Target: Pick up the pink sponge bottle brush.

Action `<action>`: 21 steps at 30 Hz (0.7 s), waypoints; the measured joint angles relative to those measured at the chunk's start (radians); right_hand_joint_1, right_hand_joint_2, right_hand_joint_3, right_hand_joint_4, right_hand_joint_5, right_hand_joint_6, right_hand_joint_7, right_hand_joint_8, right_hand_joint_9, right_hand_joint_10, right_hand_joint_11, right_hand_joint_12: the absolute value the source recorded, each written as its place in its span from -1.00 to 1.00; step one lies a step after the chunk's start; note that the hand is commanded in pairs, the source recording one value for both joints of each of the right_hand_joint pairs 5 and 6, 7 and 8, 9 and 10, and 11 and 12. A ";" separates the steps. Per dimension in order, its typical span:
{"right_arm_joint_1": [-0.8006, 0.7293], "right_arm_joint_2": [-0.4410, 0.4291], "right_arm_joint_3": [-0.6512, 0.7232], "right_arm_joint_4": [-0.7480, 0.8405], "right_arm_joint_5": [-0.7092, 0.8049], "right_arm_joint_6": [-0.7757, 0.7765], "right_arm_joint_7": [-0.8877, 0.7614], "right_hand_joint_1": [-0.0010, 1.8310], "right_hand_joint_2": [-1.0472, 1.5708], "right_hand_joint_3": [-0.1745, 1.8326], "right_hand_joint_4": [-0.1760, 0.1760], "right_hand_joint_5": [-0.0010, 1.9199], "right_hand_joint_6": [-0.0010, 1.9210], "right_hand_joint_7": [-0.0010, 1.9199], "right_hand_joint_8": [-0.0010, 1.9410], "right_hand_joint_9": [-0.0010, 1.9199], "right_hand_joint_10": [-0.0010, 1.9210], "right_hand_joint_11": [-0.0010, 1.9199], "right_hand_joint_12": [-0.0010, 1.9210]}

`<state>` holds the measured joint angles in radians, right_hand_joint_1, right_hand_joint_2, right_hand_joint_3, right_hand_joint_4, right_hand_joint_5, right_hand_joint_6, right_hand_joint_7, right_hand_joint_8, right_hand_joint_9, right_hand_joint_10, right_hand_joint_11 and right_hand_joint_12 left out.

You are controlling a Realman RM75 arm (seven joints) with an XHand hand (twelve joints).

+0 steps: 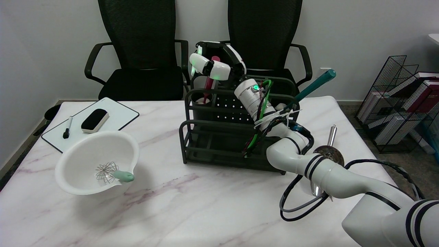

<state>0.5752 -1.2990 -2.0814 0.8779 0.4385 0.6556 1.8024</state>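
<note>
The pink sponge bottle brush stands nearly upright in the back-left cup of the dark rack, its magenta handle rising out of the cup. My right hand reaches over the rack from the right and is around the top of the handle, white fingers in front of it and the palm behind. The handle shows between the fingers. The sponge end is hidden inside the cup. I cannot see the contact itself clearly.
A teal-handled tool leans out of the rack's right side. A white bowl with a whisk sits front left. Behind it lies a whiteboard with eraser and marker. A metal strainer lies right of my arm. Two black chairs stand beyond the table.
</note>
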 measured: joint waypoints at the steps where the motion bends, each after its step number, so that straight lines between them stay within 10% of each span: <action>1: 0.001 -0.001 0.000 -0.001 0.000 -0.001 0.000 0.47 0.43 0.02 0.00 0.65 0.65 0.56 0.54 0.49 0.49 0.38 0.38; 21: 0.017 -0.008 -0.002 -0.010 -0.003 -0.029 -0.001 0.37 0.94 -0.42 0.00 1.00 1.00 1.00 0.98 0.80 0.80 0.66 0.66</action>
<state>0.5917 -1.3073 -2.0836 0.8683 0.4354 0.6271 1.8014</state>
